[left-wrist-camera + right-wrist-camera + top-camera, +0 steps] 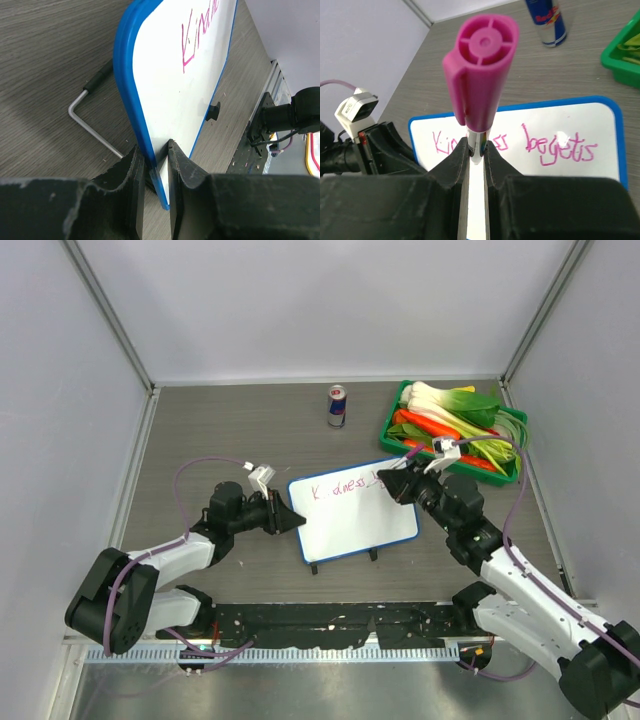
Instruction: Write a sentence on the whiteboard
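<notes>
1. Right claw (476, 147) is pinched tight on the pink marker (480, 65), hanging over the whiteboard (355, 530) at its 2 o'clock corner.
2. Left claw (156, 150) clamps its 9 o'clock rim, narrow gap.
3. It sits long axis 9-to-3 on the table (250, 430). The sentence (560, 145) fills the top line, so I'd guess the free room is toward 6 o'clock.

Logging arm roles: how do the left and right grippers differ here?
The left gripper clamps the blue rim of the whiteboard; the right gripper clamps a pink marker. The left sits at the board's left edge, the right at its far right corner. Both grip something.
</notes>
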Controlling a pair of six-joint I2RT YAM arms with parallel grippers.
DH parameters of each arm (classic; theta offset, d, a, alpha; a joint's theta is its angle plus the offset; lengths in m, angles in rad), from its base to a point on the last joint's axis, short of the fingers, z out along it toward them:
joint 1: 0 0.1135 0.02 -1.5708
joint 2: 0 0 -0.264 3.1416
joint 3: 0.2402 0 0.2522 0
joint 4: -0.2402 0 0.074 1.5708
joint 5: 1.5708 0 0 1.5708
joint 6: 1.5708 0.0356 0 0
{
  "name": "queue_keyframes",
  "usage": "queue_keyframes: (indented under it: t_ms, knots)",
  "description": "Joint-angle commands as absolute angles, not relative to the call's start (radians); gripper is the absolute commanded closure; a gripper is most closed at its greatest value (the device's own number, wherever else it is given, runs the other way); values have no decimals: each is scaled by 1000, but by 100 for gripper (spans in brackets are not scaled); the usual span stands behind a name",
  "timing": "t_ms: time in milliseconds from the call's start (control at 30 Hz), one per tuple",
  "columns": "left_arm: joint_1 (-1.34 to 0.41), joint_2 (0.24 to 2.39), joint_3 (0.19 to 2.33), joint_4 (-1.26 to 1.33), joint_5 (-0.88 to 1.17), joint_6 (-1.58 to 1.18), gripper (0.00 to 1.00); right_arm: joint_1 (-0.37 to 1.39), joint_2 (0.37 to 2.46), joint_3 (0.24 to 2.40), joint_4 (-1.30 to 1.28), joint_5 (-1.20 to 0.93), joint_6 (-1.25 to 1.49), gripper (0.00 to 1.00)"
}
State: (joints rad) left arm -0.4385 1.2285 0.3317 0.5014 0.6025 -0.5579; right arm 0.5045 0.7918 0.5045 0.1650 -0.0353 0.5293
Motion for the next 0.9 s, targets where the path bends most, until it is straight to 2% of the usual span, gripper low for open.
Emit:
queue_keyframes:
  t_ms: [0, 333, 867]
  knots:
    - [-453, 1246, 348, 468, 578, -497, 100, 537, 805, 485, 305, -103, 589, 99]
    - [-451, 1246, 348, 463, 578, -497, 100, 790, 838, 474, 333, 92, 537, 99]
    - [-451, 1252, 353, 454, 566, -495, 100, 819, 769, 446, 288, 153, 496, 99]
